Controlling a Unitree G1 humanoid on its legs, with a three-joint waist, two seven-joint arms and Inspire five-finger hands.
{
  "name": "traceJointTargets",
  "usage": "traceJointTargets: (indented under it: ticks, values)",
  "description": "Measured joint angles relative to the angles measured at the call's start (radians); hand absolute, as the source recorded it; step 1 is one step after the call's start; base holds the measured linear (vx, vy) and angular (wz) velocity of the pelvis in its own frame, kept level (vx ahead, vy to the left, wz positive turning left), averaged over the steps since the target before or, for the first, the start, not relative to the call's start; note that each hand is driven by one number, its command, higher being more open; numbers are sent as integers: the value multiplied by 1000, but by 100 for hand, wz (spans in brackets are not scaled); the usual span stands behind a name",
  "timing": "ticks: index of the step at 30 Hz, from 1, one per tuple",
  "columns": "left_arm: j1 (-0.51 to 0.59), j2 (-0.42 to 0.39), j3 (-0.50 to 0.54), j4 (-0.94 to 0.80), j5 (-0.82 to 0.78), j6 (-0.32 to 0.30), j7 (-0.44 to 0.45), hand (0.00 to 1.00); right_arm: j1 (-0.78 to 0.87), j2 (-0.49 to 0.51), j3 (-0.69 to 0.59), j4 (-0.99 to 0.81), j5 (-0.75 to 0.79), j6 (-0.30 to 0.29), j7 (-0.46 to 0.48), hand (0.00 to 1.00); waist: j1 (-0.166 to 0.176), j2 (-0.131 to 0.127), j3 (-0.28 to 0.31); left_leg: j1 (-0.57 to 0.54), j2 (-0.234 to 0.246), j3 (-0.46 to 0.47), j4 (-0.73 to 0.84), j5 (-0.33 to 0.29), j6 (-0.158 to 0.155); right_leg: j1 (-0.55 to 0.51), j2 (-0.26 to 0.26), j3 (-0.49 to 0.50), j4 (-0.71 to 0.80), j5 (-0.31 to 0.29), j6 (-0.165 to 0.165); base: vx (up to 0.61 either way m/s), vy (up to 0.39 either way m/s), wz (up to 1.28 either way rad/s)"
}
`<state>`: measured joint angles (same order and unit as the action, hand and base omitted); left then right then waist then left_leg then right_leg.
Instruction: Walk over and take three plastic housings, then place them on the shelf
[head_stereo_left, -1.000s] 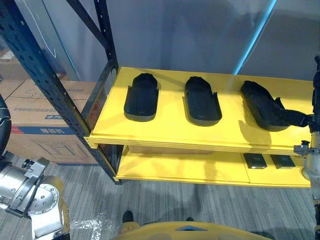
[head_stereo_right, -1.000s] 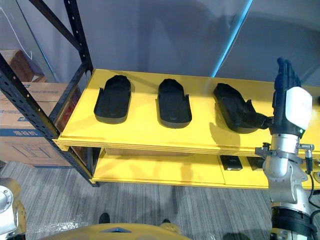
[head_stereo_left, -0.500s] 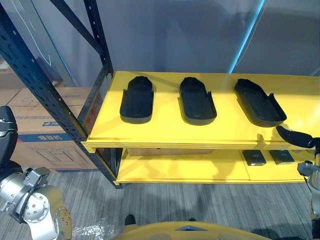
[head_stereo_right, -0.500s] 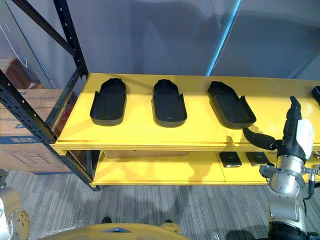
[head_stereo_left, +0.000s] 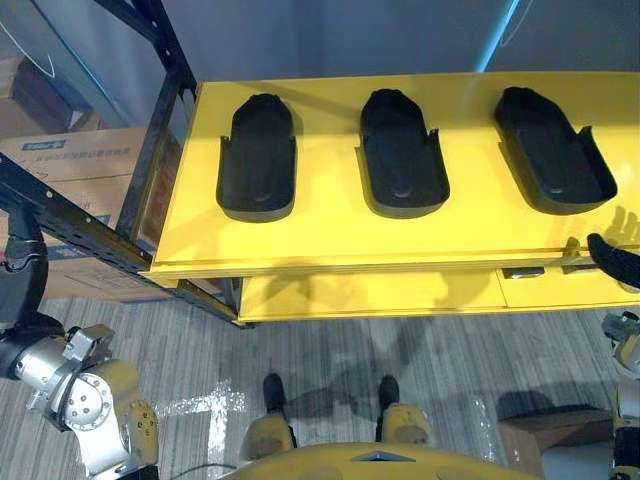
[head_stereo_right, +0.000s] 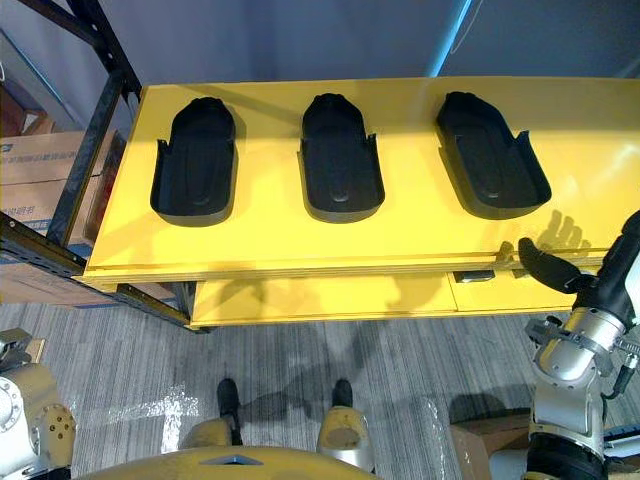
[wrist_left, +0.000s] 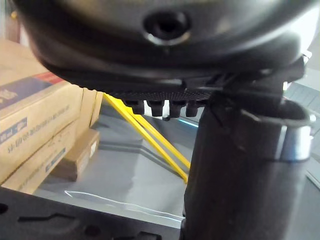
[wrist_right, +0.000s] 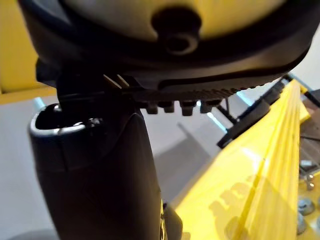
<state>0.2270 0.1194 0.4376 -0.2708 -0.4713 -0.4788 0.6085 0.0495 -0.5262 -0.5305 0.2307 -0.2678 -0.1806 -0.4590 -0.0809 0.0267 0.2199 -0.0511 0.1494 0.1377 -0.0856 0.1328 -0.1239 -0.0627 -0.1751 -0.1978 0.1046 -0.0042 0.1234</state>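
Three plastic housings (head_stereo_right: 340, 155) lie in a row on the yellow shelf (head_stereo_right: 300, 240). The right robot hand (head_stereo_right: 560, 275) hangs at the shelf's front edge, near the rightmost housing (head_stereo_right: 490, 165) but apart from it, fingers relaxed and empty. The left robot hand (head_stereo_left: 20, 285), also slack and empty, hangs off the shelf's left end.

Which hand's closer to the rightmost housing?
Right. The right hand is at the shelf front, just short of the rightmost housing; the left hand is past its left end.

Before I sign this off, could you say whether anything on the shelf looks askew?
Slightly: the right housing lies angled on the yellow shelf, while the middle housing and left housing lie nearly straight.
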Motion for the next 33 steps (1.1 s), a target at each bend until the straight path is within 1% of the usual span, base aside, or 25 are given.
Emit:
traceJointTargets:
  ticks: [4, 7, 11, 13, 15, 17, 22, 26, 33]
  values:
    - [-6, 0, -11, 0, -1, 0, 2, 100, -39, 0, -2, 0, 0, 0, -65, 100, -1, 5, 26, -2, -6, -9, 0, 4, -2, -37, -16, -3, 91, -51, 0, -29, -8, 10]
    - [-6, 0, -28, 0, -10, 0, 3, 100, -52, 0, -3, 0, 0, 1, -110, 100, -3, 14, 41, 0, -19, -21, 0, 8, 0, -61, -36, -4, 161, -90, 1, -19, -1, 10]
    - [-7, 0, -30, 0, -12, 1, 2, 100, -66, 0, -6, 0, 1, 28, -118, 100, -4, 20, 48, 3, -26, -27, 1, 8, 0, -72, -49, -7, 202, -114, 2, -12, -9, 7]
    - [-5, 0, -30, 0, -12, 1, 2, 100, -66, 0, -10, 0, 1, 52, -118, 100, -4, 20, 50, 3, -30, -32, 1, 8, 0, -79, -57, -11, 227, -129, 2, -3, -17, 8]
    - [-4, 0, -30, 0, -11, 1, 1, 100, -67, -2, -13, 2, 5, 66, -118, 100, -5, 21, 51, 3, -33, -36, 1, 8, 0, -80, -62, -16, 236, -136, 3, 1, -12, 9]
    - [-4, 0, -29, 0, -11, 1, 1, 100, -72, -17, -12, 18, 30, 67, -118, 100, -5, 23, 55, 3, -37, -40, 1, 8, 1, -82, -68, -17, 246, -142, 4, 1, -5, 6]
    - [-4, 0, -29, 0, -11, 1, -2, 100, -110, -36, -28, 50, 46, 67, -118, 100, -5, 26, 88, 3, -39, -47, 1, 10, 1, -85, -72, -22, 264, -152, 3, -12, -9, 3]
    - [-1, 0, -27, 0, -11, 1, -14, 100, -124, -68, -29, 93, 51, 66, -116, 100, -4, 27, 91, 2, -44, -55, 1, 11, 1, -89, -81, -32, 284, -166, 4, 4, -21, 7]
    - [1, 0, -27, 0, -11, 1, -38, 100, -150, -70, -29, 107, 71, 66, -116, 100, -3, 27, 94, 2, -53, -62, 1, 12, 2, -89, -93, -38, 296, -173, 7, -4, 3, 3]
